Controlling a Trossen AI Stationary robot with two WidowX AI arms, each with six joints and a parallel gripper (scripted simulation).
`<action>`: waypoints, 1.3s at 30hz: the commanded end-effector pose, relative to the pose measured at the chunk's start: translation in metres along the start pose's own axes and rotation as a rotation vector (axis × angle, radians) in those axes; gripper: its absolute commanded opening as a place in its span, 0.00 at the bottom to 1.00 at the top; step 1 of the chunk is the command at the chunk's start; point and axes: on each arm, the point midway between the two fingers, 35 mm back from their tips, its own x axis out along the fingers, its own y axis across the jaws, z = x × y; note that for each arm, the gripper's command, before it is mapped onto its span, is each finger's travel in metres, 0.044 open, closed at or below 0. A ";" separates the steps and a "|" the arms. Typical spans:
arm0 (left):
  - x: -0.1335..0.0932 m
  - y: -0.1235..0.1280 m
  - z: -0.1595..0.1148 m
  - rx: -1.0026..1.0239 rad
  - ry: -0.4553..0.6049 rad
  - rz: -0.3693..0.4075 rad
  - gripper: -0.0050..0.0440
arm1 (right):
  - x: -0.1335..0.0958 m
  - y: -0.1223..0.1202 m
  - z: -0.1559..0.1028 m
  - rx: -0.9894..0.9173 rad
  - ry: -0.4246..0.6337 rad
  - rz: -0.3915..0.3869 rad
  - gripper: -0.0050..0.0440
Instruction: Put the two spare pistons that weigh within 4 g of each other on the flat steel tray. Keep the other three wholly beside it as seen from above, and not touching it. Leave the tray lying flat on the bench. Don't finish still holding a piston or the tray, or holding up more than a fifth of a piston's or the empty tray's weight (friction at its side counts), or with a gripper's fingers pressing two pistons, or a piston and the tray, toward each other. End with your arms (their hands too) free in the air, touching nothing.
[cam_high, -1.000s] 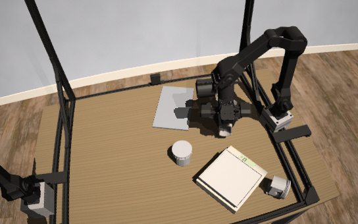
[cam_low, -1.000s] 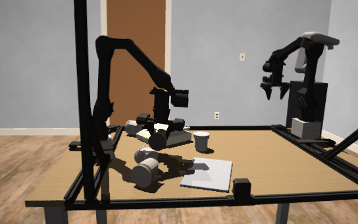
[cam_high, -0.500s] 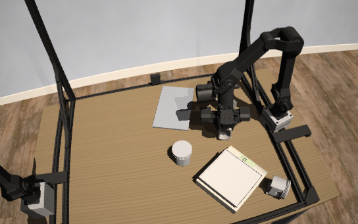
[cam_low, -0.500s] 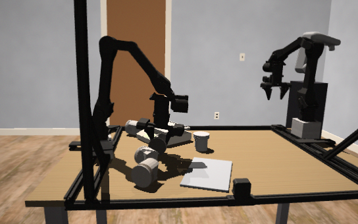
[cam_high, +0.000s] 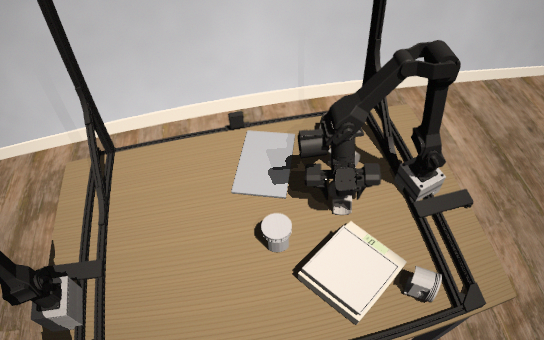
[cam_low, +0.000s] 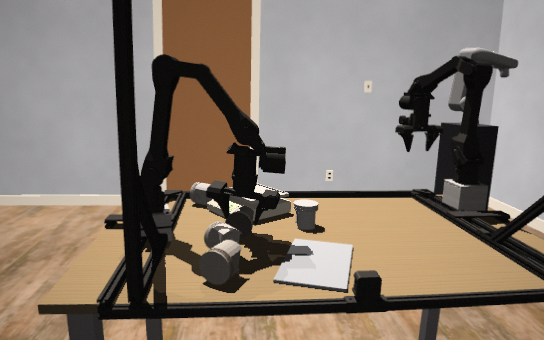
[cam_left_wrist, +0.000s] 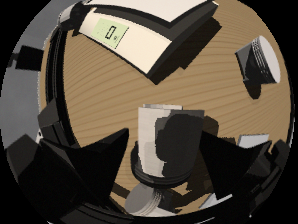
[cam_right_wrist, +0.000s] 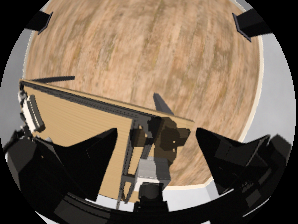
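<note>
Nearest, on the bench (cam_high: 175, 240) (cam_low: 400, 240) (cam_left_wrist: 110, 90) (cam_right_wrist: 85, 125), the tray (cam_high: 265, 160) (cam_low: 325, 265) (cam_left_wrist: 254, 141) lies flat and bears no piston. Beside it, apart, the front piston (cam_low: 218, 265) lies on its side, with the second piston (cam_low: 222, 236) (cam_left_wrist: 142, 201) just behind.

Beyond these, the left gripper (cam_high: 343, 192) (cam_low: 241, 218) (cam_left_wrist: 164, 133) points down, fingers well apart but short of fully open, gripping nothing. The middle piston (cam_high: 342, 206) (cam_low: 239, 221) (cam_left_wrist: 172, 145) lies on its side between them; whether it brushes a finger, I cannot tell. It seems to be being let go. If the hand rises skewed, a fingertip could catch and roll it into the second piston. Being round, either could then roll to the tray.

Farther back, the upright piston (cam_high: 276, 232) (cam_low: 306, 216) (cam_left_wrist: 267, 60) stands alone; a low swing of the arm could topple it. The scale (cam_high: 350, 270) (cam_low: 275, 210) (cam_left_wrist: 150, 45) reads 0. Past it lies the far piston (cam_high: 424, 284) (cam_low: 200, 193). Choosing by looks, without weights, risks a wrong pair.

Farthest, the right gripper (cam_low: 420, 150) (cam_right_wrist: 158, 132) hangs wide open and empty.
</note>
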 end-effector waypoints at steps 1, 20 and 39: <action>0.001 0.001 0.001 0.002 -0.004 0.002 0.87 | 0.000 0.000 0.000 -0.002 0.001 0.002 1.00; -0.011 0.001 0.001 0.002 -0.004 0.002 0.87 | 0.000 0.000 0.000 -0.002 0.001 0.002 1.00; -0.039 0.000 0.001 0.002 -0.004 0.002 0.87 | 0.000 0.000 0.000 -0.002 0.001 0.002 1.00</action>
